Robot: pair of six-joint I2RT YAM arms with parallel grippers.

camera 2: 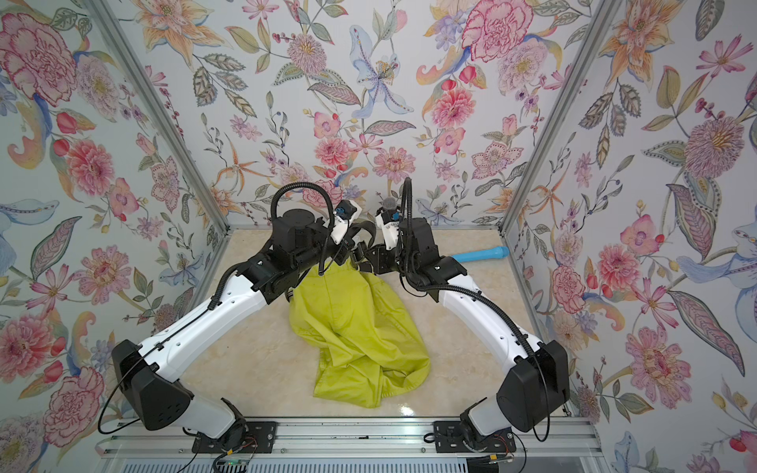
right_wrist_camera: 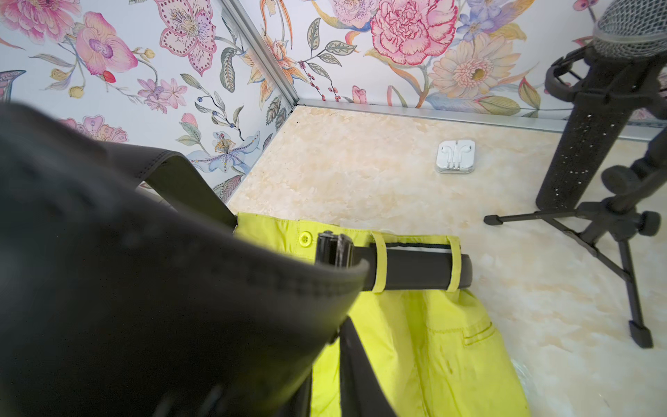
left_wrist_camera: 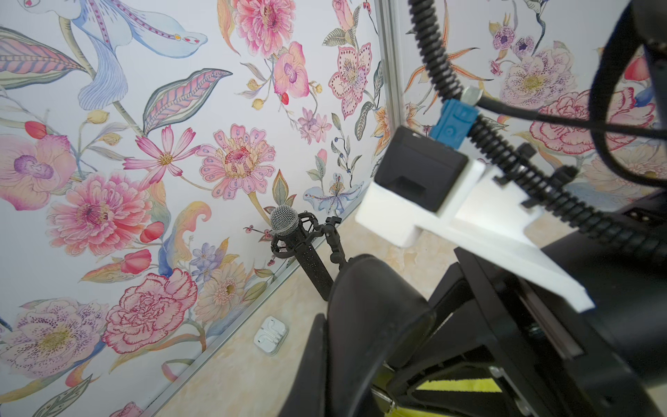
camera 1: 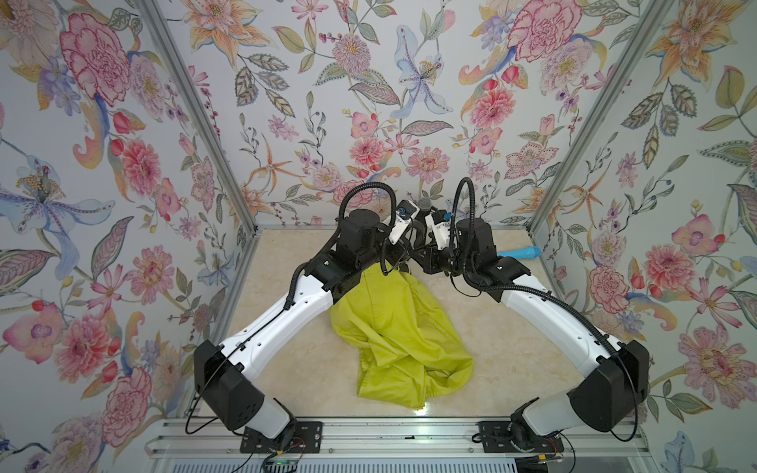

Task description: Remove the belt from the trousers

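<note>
Left end effector [camera 2: 347, 252] is closed; right end effector [camera 2: 366, 259] is slightly open. Both reach forward, meeting near the back edge of the worktop [camera 1: 512, 327].

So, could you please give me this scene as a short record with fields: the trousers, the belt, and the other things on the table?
trousers: yellow-green, crumpled on the table, waistband at the far end
belt: black, threaded through two loops beside the buckle; another part raised off the table
task state: belt not yet out
others: microphone on a stand, white earbuds case, blue cylinder near the back wall
</note>
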